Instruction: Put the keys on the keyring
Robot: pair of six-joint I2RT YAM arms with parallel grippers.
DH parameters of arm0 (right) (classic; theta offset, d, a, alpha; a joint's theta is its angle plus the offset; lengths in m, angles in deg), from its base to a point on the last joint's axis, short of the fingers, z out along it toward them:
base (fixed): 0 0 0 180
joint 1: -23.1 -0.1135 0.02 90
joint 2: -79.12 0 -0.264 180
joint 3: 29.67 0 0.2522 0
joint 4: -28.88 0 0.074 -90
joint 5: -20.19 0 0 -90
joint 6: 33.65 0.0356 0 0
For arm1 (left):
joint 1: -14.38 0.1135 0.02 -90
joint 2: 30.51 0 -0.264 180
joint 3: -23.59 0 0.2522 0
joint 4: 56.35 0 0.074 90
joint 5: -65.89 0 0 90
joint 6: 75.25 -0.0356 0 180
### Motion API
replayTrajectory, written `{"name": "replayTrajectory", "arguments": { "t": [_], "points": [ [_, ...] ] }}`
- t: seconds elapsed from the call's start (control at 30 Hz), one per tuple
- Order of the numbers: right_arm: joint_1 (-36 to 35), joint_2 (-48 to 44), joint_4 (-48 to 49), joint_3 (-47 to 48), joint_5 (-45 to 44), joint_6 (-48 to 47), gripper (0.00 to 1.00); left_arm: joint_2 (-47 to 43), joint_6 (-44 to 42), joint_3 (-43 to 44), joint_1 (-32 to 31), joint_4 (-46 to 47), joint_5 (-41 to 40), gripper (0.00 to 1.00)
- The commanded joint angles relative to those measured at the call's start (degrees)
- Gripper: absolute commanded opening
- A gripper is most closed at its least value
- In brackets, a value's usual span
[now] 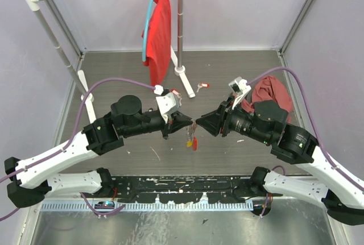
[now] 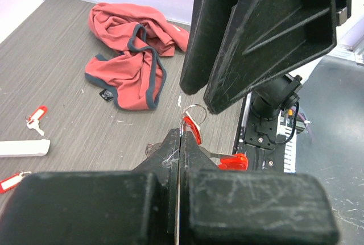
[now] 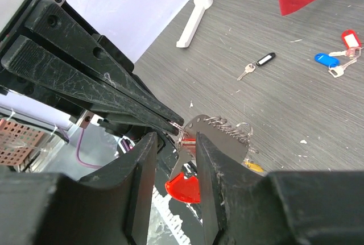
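Observation:
My left gripper [image 1: 191, 123] [image 2: 181, 137] is shut on the keyring's thin metal loop [image 2: 192, 112]. The keyring's red piece [image 1: 194, 143] hangs below beside a yellow tag [image 1: 189, 141]. My right gripper [image 1: 198, 124] [image 3: 173, 138] faces it tip to tip, open. A small red key tag hangs between its fingers, close against one of them. Loose keys lie on the table: a black-tagged one [image 3: 259, 61], a blue-tagged one [image 3: 325, 59] and red-tagged ones [image 3: 350, 38] [image 2: 35, 116] [image 1: 201, 85].
A crumpled red cloth [image 1: 274, 93] [image 2: 132, 52] lies at the right, behind my right arm. A white clothes rack [image 1: 180, 23] with a red shirt [image 1: 160, 32] stands at the back; its feet [image 1: 186, 79] [image 3: 197, 5] reach toward the centre. A black base plate [image 1: 182, 189] runs along the near edge.

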Motion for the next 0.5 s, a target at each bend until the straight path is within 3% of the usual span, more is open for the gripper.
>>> {"name": "replayTrajectory", "arguments": {
  "t": [0.0, 0.17, 0.33, 0.47],
  "points": [
    [0.1, 1.7, 2.4, 1.4, 2.0, 0.0, 0.39, -0.8, 0.4, -0.1, -0.2, 3.5, 1.0, 0.00],
    [0.1, 2.0, 1.5, 1.8, 1.8, -0.4, 0.36, -0.5, 0.2, 0.1, -0.1, 3.6, 0.9, 0.00],
    [0.2, 1.7, 0.9, 2.0, 1.7, -0.4, 0.20, 0.2, -0.2, 0.6, -0.2, 3.7, 0.9, 0.00],
    [0.1, 1.3, 0.4, 2.2, 1.0, -0.4, 0.22, 0.3, -0.5, 0.8, -0.2, 3.4, 0.9, 0.00]
  ]
}}
